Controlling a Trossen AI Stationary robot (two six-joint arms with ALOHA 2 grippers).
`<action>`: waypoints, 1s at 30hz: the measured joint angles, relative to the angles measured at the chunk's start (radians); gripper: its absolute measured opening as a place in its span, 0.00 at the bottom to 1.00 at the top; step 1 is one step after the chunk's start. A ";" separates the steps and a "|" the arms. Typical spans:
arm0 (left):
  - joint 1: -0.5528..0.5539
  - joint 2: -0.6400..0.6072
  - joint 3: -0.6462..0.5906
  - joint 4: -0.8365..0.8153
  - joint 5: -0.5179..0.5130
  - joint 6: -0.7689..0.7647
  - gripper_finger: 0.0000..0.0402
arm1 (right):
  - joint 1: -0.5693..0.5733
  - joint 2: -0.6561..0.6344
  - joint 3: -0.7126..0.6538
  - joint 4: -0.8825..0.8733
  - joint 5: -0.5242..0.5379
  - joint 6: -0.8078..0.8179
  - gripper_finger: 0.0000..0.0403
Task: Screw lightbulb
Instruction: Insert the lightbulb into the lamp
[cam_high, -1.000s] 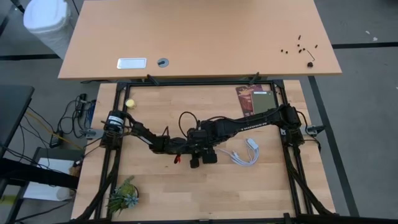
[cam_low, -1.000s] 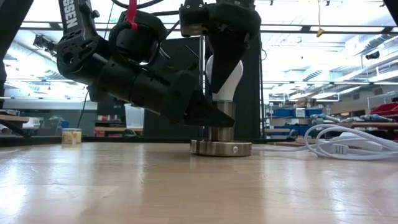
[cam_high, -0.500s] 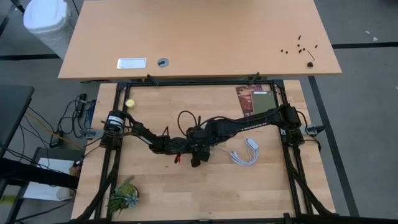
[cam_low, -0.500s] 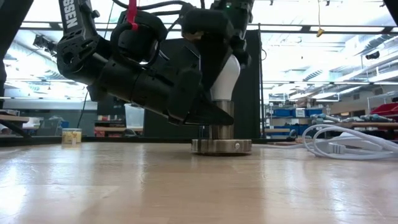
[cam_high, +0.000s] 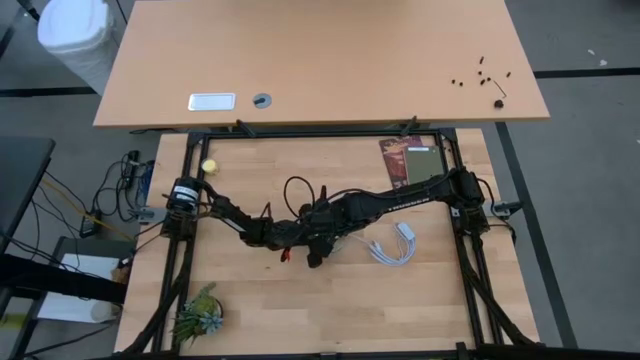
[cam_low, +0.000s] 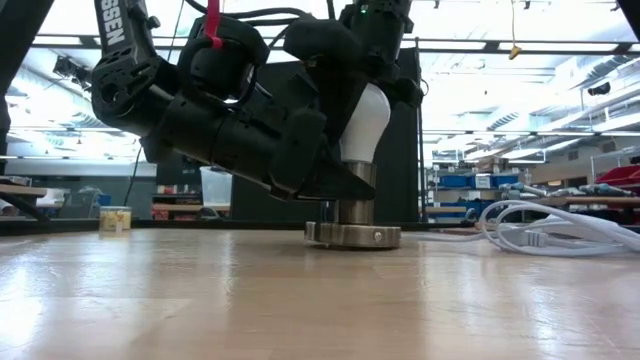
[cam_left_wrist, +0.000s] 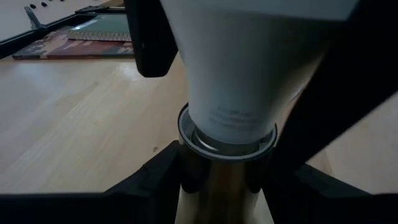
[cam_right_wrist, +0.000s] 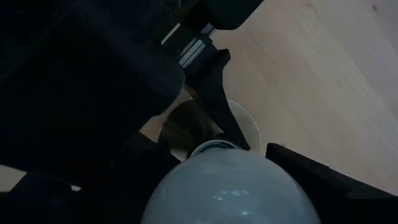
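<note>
At the middle of the wooden table (cam_high: 250, 300), the lightbulb (cam_low: 362, 122) stands upright in a metal socket (cam_low: 353, 215), its white dome up. The left gripper (cam_left_wrist: 217, 180) reaches in from nine o'clock, its fingers clasped on the socket's stem just below the bulb. The right gripper (cam_right_wrist: 230, 180) comes from three o'clock and holds its fingers wide around the dome from above; a white cable (cam_high: 392, 245) lies near at three o'clock.

Bulb (cam_low: 366, 118) upright in socket (cam_low: 353, 234) mid-table; left gripper (cam_low: 340, 185) at socket's left, right gripper (cam_low: 355, 70) above, cable (cam_low: 545, 232) to right.
</note>
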 joint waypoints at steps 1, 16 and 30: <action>0.000 0.000 0.000 0.001 -0.001 0.000 0.48 | -0.001 0.000 0.000 0.004 0.000 -0.008 0.69; 0.000 -0.006 0.003 0.013 0.002 0.003 0.48 | -0.022 0.000 0.077 -0.055 -0.046 -0.120 0.86; 0.002 -0.004 0.003 0.001 0.007 0.005 0.48 | -0.030 -0.001 0.106 -0.083 -0.054 -0.208 0.86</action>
